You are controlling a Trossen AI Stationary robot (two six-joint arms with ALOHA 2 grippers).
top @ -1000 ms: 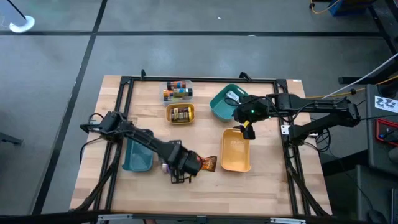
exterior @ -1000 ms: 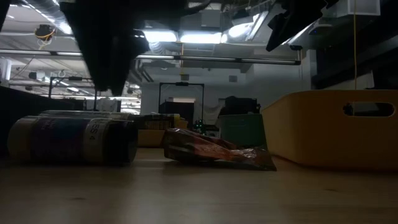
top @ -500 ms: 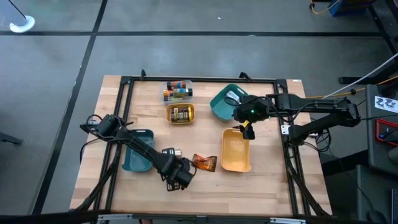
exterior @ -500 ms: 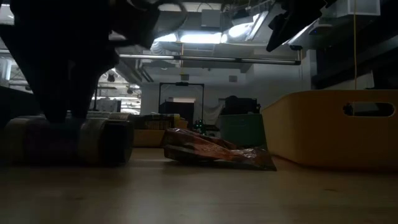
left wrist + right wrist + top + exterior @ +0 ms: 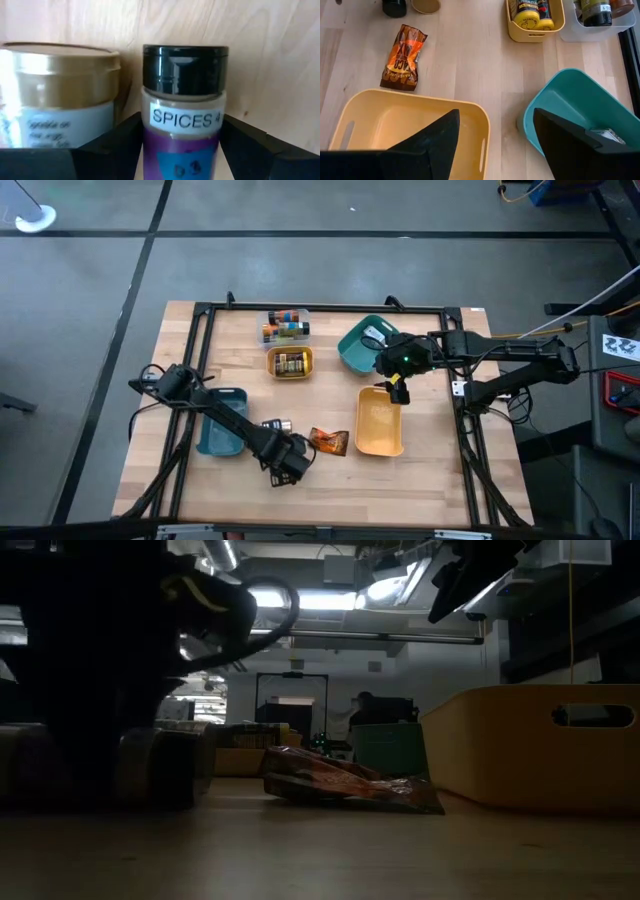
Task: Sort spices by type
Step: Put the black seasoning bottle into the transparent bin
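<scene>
Spice jar point(image 5: 183, 115): glossy black cap, purple label, between left hand point(image 5: 285, 465) fingers.

packet point(image 5: 329, 442) between jars point(image 5: 273, 425) (lying), tray point(image 5: 380, 423)

The high camera looks straight down on the whole pale wooden tabletop point(image 5: 320, 480). The low camera sits at tabletop level, facing across into the room, close to the crumpled orange-brown foil packet point(image 5: 345, 783), which the right wrist camera also sees from above, at its upper left. The left wrist camera sits very near a purple-labelled black-capped plastic jar point(image 5: 184, 110).
</scene>
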